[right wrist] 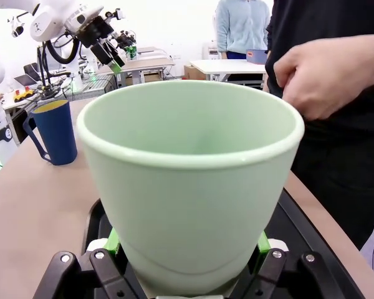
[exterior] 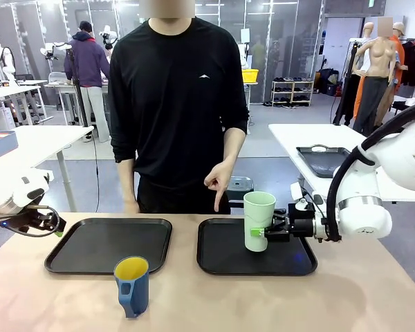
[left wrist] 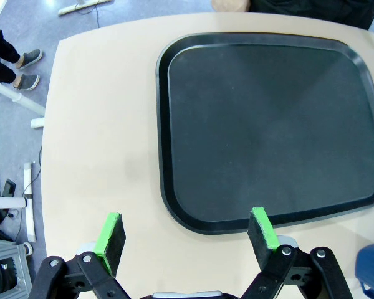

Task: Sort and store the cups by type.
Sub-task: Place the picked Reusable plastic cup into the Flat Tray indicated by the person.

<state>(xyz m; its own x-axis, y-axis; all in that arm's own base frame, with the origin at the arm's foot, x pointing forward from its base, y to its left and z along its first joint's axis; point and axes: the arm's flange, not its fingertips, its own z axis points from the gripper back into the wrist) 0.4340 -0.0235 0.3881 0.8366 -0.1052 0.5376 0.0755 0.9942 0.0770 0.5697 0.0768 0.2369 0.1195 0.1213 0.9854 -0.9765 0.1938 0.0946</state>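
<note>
My right gripper (exterior: 263, 234) is pinching the green tumbler (exterior: 259, 209) near its base, upright in the right tray (exterior: 225, 257), just below the person's pointing hand (exterior: 218, 181). My left gripper (left wrist: 187, 232) is spread wide and holds nothing, above the near corner of the left tray (left wrist: 268, 124). The blue mug (exterior: 132, 285) stands on the bare table in front of that tray.

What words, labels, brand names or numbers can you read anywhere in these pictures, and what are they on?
No text here is readable.
On the person's black shirt: a small white chest emblem, a shape without letters.
On the mint-green tumbler, blue mug, left tray and right tray: no print visible.
On the background shelves: anything there is too small and blurred to read.
</note>
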